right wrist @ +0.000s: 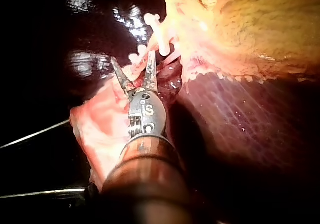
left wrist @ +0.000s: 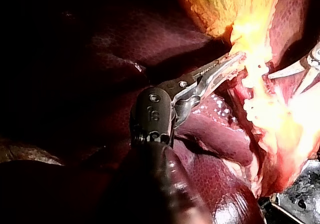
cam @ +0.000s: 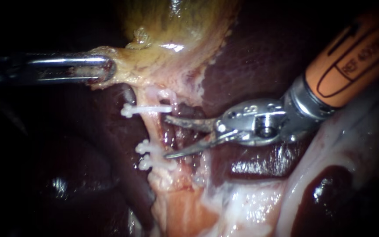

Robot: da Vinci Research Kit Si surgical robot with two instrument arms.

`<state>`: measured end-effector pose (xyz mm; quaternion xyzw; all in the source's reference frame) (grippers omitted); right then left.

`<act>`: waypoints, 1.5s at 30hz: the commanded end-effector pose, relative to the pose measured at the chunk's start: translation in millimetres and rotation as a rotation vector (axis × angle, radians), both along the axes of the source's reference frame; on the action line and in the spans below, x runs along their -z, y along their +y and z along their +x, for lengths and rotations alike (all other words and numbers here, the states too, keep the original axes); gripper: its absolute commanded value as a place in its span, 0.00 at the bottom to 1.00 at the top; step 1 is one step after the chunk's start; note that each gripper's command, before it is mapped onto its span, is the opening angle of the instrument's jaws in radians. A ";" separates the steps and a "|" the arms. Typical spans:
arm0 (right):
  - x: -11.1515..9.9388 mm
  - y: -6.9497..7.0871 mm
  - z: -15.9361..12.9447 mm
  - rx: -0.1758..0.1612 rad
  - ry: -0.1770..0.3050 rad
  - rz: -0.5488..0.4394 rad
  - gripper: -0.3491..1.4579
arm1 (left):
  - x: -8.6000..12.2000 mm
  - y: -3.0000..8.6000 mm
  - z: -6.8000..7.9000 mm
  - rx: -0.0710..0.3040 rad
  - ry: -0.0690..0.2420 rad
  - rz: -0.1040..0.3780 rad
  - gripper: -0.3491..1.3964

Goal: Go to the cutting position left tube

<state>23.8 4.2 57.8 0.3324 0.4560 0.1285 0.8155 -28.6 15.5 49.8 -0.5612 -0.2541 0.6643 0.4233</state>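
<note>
- The left instrument comes in across the upper left of the endoscope frame. Its jaws are clamped on the yellowish edge of the gallbladder, apparently drawing it leftward so the strand beneath is stretched and lifted off the liver.
- The clipped tube lies just left of frame centre. Its long axis runs nearly top to bottom, from under the gallbladder down to pale tissue at lower centre.
- I take this to be the task's left tube, though I cannot be sure.
- One upper clip and a lower pair of clips cross it, heads pointing frame-left, leaving a bare stretch between them.
- The right instrument enters from the upper right with its two blades spread apart and gripping nothing. The tips sit level with that bare stretch, at its right edge.
- The blades lie roughly crosswise to the tube, which probably suits a cut between the clips.
</note>
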 end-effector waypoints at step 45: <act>-3.1 1.0 9.6 -0.026 0.183 0.221 0.98 | -0.2 -0.3 -0.2 0.004 0.004 -0.003 0.00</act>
